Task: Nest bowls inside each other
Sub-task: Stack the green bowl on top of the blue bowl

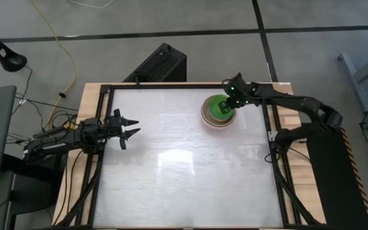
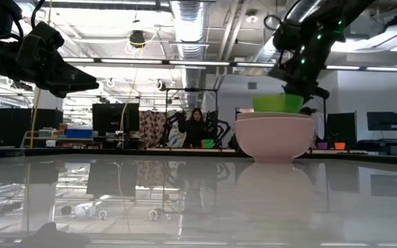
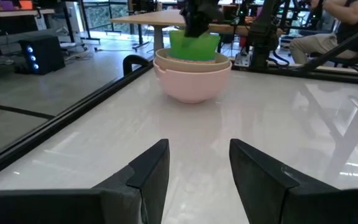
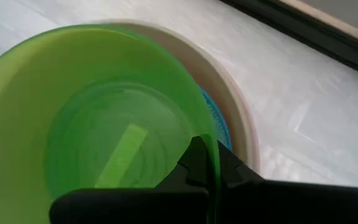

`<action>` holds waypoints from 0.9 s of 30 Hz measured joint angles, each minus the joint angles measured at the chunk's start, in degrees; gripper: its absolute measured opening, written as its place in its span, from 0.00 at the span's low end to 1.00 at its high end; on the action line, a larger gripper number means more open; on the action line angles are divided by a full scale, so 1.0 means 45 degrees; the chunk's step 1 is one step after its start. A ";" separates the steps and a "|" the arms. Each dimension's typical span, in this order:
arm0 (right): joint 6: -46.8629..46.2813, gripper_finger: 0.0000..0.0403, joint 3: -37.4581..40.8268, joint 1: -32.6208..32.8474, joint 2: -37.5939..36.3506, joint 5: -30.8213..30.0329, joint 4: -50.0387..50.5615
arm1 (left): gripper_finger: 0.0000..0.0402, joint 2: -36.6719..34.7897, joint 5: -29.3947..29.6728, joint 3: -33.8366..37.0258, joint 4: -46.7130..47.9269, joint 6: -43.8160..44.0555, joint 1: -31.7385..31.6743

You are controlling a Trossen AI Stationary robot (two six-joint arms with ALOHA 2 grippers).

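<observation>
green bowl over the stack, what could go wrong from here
1. The right claw pinches the green bowl by one rim; it sits tilted in the low view and could settle crooked on the blue bowl.
2. Pulling away without fully opening might drag the pink bowl stack along.
3. The stack sits near the table's far edge.

The green bowl [image 4: 98,124] runs off the right wrist view's edge and covers all but a sliver of the blue bowl [image 4: 219,127]. In the low view, the pink bowl [image 2: 274,138] hides the bowls nested inside, except their rims.
</observation>
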State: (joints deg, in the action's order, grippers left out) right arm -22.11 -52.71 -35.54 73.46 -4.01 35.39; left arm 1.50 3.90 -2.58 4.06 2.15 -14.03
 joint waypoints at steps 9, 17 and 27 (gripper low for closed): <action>0.0568 0.01 -0.0004 -0.0231 0.1530 0.0524 -0.0632 | 0.39 0.0000 -0.0012 0.0002 0.0003 0.0000 -0.0003; 0.0592 0.05 -0.0010 -0.0188 0.1726 0.0519 -0.1101 | 0.39 0.0000 -0.0010 0.0002 0.0003 0.0000 -0.0003; 0.0185 0.16 -0.0010 -0.0110 0.1731 0.0538 -0.0941 | 0.39 0.0000 -0.0010 0.0002 0.0003 0.0000 0.0002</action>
State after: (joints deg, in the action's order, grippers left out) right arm -21.28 -52.75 -36.03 81.25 -1.58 31.16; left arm 1.50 3.86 -2.57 4.08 2.15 -14.02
